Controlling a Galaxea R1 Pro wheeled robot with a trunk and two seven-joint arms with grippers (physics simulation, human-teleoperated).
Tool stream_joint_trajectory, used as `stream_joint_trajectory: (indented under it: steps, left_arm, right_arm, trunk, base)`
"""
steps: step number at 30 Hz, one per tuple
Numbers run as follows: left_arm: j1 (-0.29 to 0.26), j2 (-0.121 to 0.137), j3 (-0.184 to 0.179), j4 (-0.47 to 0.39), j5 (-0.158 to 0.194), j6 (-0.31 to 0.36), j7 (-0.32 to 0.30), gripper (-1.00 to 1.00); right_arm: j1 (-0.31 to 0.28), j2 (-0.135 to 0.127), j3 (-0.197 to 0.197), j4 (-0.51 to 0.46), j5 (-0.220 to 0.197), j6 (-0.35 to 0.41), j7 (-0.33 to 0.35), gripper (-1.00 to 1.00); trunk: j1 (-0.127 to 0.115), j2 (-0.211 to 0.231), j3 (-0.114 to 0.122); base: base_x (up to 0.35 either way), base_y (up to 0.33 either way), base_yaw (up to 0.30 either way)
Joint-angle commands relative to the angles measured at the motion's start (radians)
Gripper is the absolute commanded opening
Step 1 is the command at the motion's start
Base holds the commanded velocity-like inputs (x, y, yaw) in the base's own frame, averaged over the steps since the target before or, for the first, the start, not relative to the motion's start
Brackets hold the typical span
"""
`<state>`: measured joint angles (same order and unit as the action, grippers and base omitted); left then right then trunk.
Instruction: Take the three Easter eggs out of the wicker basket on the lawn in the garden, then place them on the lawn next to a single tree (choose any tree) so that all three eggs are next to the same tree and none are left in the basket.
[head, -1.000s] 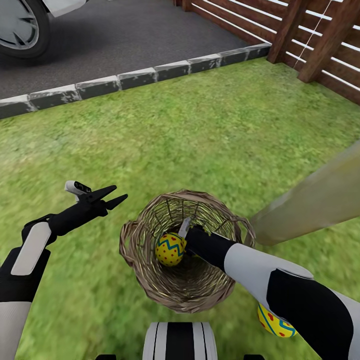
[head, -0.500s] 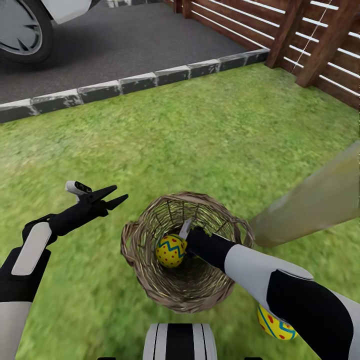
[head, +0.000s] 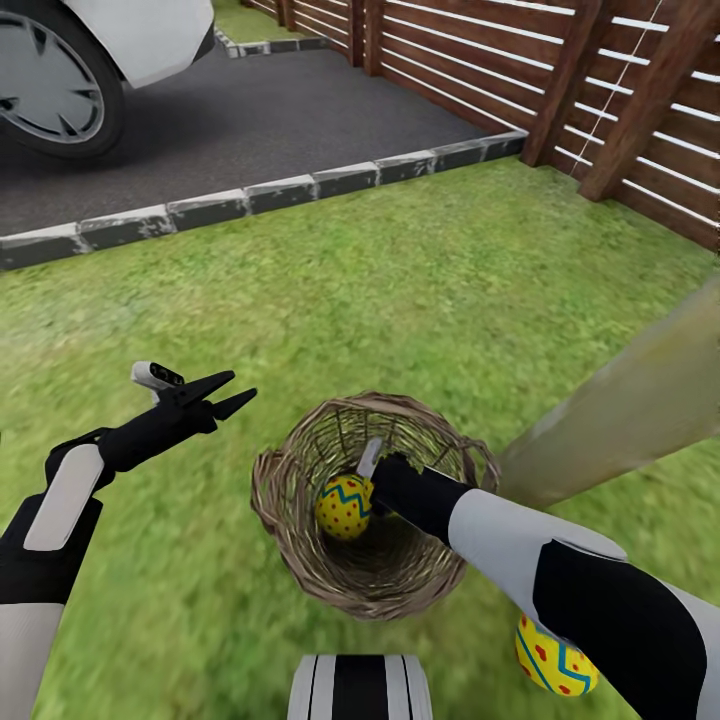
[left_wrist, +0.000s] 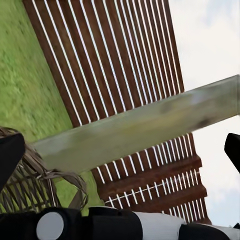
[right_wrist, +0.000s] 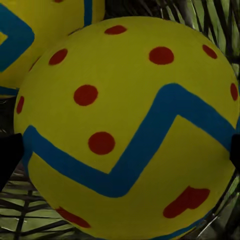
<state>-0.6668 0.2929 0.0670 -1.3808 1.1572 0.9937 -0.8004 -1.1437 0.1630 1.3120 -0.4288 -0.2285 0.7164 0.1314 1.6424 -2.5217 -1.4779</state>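
The right gripper (head: 368, 478) was sunk inside the wicker basket (head: 290, 480), its jaws set either side of an Easter egg (head: 343, 507) that loomed directly ahead in the right wrist view (right_wrist: 130, 125); whether they were pinching it could not be told. The left gripper (head: 232, 391) hung spread and empty over the lawn (head: 400, 270), well off to the basket's left. The tree (head: 620, 400) rose just right of the basket. A second egg (right_wrist: 35, 40) lay in the basket behind the first, and another egg (head: 555, 655) already lay on grass near the trunk.
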Motion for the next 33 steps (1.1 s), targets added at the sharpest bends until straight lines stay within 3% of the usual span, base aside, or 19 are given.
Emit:
stream_joint_trajectory:
  steps: [1,33]
  left_arm:
    - [0.000,0.000,0.000,0.000,-0.002,0.003,-0.003,1.00]
    - [-0.001,-0.001,0.001,-0.009,-0.005,0.005,-0.003,1.00]
  right_arm:
    - [-0.002,0.000,0.008,-0.001,-0.003,0.003,-0.003,-1.00]
    - [-0.001,0.003,0.009,-0.004,-0.003,0.008,-0.002,-1.00]
  trunk:
    - [-0.001,0.000,0.003]
    - [-0.015,0.007,0.127]
  base:
    - [0.000,0.000,0.000]
    - [-0.014,0.000,0.000]
